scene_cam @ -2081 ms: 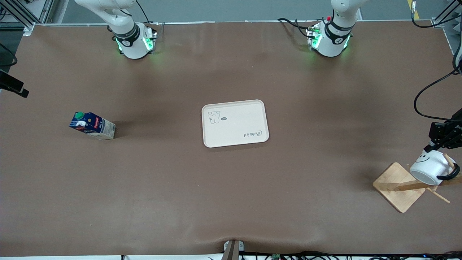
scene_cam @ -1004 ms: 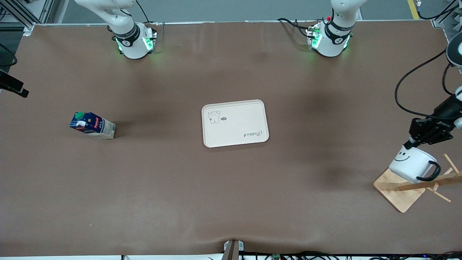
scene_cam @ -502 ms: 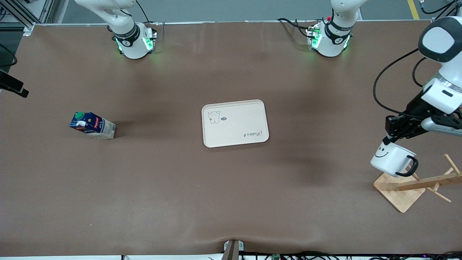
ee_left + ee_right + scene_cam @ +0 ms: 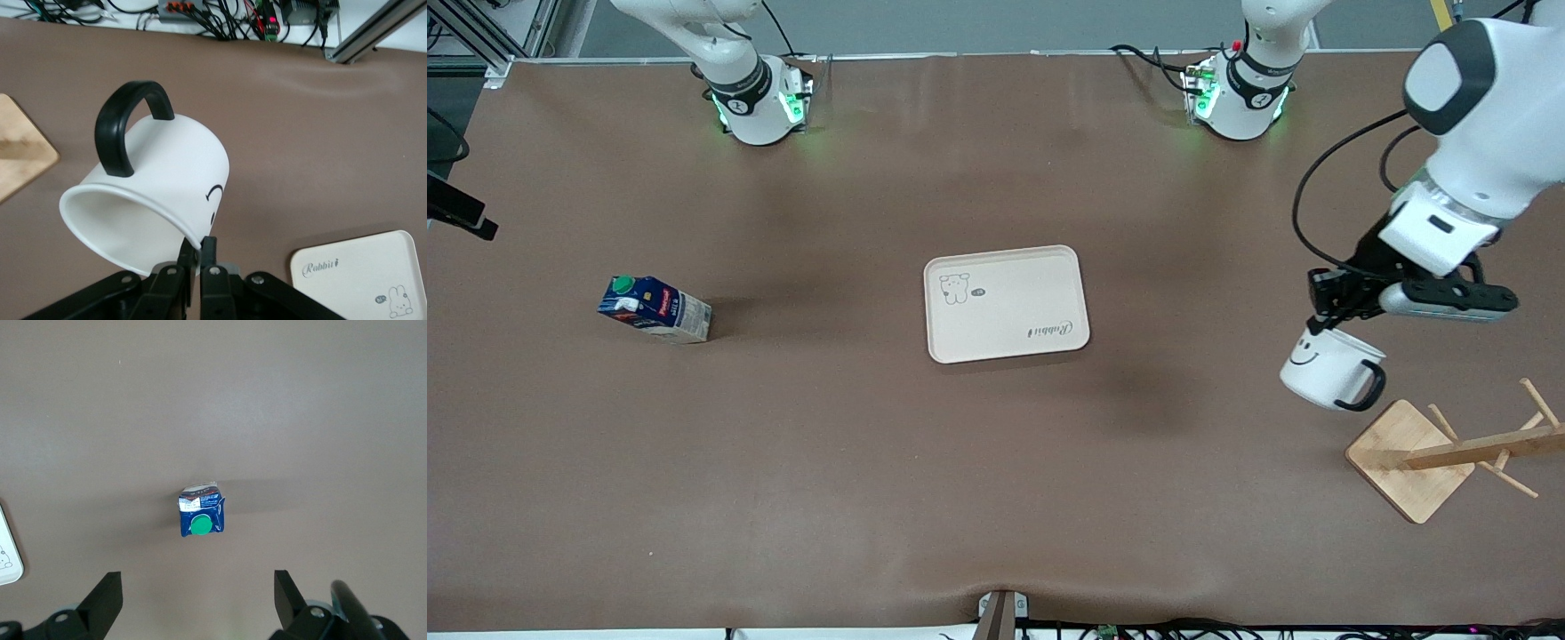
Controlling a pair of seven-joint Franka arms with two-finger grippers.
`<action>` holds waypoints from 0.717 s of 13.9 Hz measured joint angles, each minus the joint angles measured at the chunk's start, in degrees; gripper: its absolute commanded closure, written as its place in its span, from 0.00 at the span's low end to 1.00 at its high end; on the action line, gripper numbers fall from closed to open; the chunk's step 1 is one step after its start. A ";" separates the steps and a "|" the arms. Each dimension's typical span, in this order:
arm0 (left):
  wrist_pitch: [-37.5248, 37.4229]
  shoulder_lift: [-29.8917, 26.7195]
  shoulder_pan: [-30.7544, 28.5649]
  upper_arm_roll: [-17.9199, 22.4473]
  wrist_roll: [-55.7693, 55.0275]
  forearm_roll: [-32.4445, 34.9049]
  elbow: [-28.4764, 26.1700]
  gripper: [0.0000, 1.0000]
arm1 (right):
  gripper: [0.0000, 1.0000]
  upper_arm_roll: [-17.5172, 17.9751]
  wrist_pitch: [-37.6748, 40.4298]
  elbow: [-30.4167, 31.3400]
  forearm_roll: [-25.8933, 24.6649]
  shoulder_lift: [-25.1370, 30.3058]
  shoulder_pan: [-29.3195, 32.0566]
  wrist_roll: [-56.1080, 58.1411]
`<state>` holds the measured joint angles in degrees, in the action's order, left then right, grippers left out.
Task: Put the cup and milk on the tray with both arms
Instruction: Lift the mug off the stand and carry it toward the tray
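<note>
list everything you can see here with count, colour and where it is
tray: 1, cream, middle of the table
milk carton: 1, dark blue with green cap, upright toward the right arm's end of the table
mug: 1, white with black handle and smiley, tilted in the air, held by its rim
wooden mug rack: 1, light wood, at the left arm's end of the table
table: 1, brown
left gripper: 1, black, shut on the mug
right gripper: 1, black, open above the milk carton

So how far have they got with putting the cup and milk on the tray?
Nothing is on the tray yet. The left hand pinches the cup by its rim, in the air above the table near the wooden rack. The right hand hangs open above the milk, untouched on the table.
</note>
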<state>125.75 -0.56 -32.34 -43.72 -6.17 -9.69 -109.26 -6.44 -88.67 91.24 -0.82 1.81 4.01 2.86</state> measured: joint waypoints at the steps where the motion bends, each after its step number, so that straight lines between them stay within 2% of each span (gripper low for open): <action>1: -0.12 0.79 0.42 -1.63 -2.74 1.97 -0.09 1.00 | 0.00 0.00 0.00 0.00 0.00 -0.01 0.00 0.01; 4: -0.16 4.64 5.52 -3.12 -12.09 8.84 -0.20 1.00 | 0.00 0.03 0.00 0.01 0.00 -0.04 0.00 0.04; 10: -1.47 12.82 16.08 -3.18 -31.10 10.90 0.22 1.00 | 0.00 0.04 0.00 0.01 0.28 -0.06 0.00 0.05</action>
<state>124.29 12.27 -16.25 -46.90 -37.28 1.21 -109.04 -6.40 -88.67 91.25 -0.54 1.75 4.01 2.91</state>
